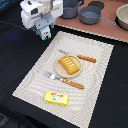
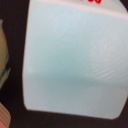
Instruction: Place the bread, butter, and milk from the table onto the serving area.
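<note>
The milk, a small white carton with green and red print, stands upright between the open fingers of my gripper, by the far corner of the serving area at the exterior view's left. The gripper is not shut on it. In the wrist view the carton's pale side fills the frame and hides the fingers. The bread lies on a round plate in the middle of the serving area. The butter lies flat on the near part of the mat.
A knife and a fork, both orange-handled, flank the plate. A brownish-pink board with dark pots runs along the back at the exterior view's right. A bowl stands at its far right. The table is black.
</note>
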